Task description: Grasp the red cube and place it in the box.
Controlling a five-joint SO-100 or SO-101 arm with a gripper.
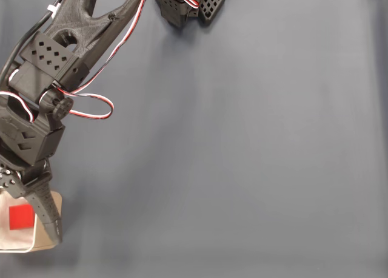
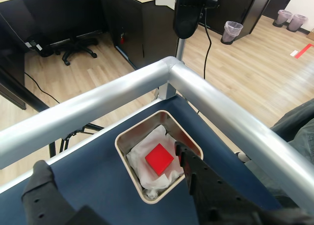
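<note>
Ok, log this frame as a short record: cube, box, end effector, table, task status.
cube: red, lying inside the box on white lining, not held
box: tan, at the table's corner by the metal rail
end effector: open, above the box, fingers either side
table: blue cloth
status: cube looks placed

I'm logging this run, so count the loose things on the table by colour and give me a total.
Red: 1, the red cube
Beige: 1, the box, with the cube lying inside it
White: 1, crumpled lining in the box
Total: 3
</note>
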